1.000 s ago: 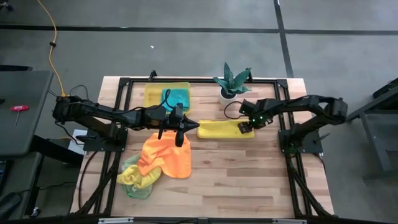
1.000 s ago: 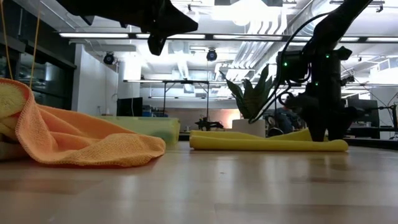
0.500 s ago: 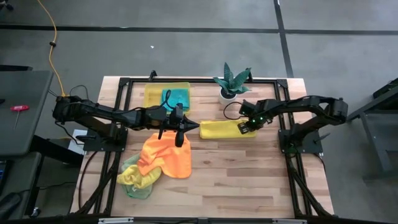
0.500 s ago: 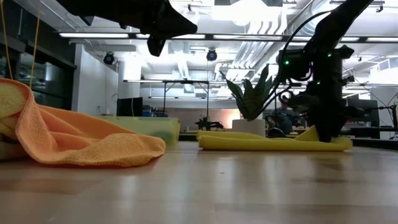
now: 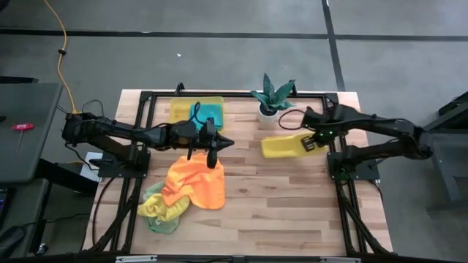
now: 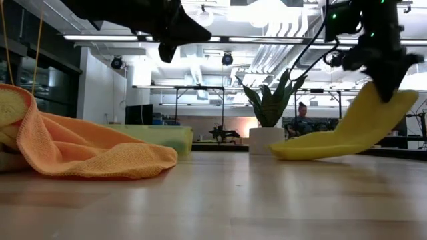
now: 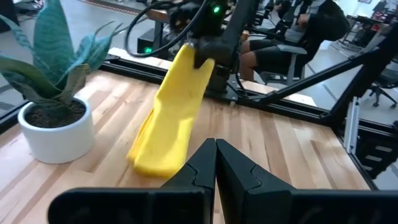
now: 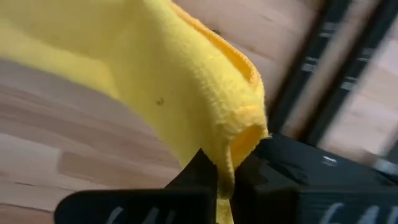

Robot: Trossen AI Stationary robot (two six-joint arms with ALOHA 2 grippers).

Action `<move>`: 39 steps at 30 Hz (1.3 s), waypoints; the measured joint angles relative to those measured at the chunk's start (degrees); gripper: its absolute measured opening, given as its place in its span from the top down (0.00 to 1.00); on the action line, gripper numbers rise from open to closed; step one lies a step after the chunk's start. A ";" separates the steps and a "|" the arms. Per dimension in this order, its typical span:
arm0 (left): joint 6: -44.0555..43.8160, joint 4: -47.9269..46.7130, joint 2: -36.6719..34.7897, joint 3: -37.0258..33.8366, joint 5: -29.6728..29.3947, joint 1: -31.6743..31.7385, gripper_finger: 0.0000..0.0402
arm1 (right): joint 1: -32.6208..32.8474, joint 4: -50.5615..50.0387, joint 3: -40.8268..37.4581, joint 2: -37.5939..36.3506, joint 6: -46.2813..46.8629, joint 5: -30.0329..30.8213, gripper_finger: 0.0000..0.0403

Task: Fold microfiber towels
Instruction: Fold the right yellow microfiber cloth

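Observation:
A folded yellow towel point(image 5: 281, 146) slopes up from the table at centre right, its right end in my shut right gripper point(image 5: 313, 140). My left gripper point(image 5: 227, 143) hovers shut and empty above the table's middle, just beyond the far edge of an orange towel point(image 5: 194, 183). The orange towel lies spread over a yellow and light green heap point(image 5: 157, 212). A teal towel point(image 5: 207, 113) lies in the yellow bin point(image 5: 179, 109) at the far left. My right gripper pinches the folded yellow towel's right end point(image 8: 239, 134) between its two fingers, several layers together. The fingers come from above, pointing down. The towel hangs slanting below them, and its left end point(image 6: 287, 155) rests on the table.
A potted plant point(image 5: 272, 95) in a white pot stands at the far edge, just beyond the yellow towel. Black frame rails point(image 5: 333, 124) run along the table's sides. Bare wood lies near the front edge point(image 5: 292, 219).
My right gripper has shut on the yellow towel's right end and risen, moving toward the table's right edge. That end is lifted clear. The towel's left end has slid along the table to the right and stays down.

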 joint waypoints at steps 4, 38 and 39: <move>-0.02 0.00 0.00 0.00 -0.07 0.09 1.00 | 0.00 -2.80 2.09 0.41 0.57 1.04 1.00; -1.27 -0.04 9.34 2.55 0.13 -0.33 1.00 | 1.52 5.25 2.15 13.52 10.21 -6.12 1.00; -1.02 0.00 11.32 3.94 0.40 -0.33 1.00 | 1.91 5.00 2.15 13.19 10.23 -6.24 1.00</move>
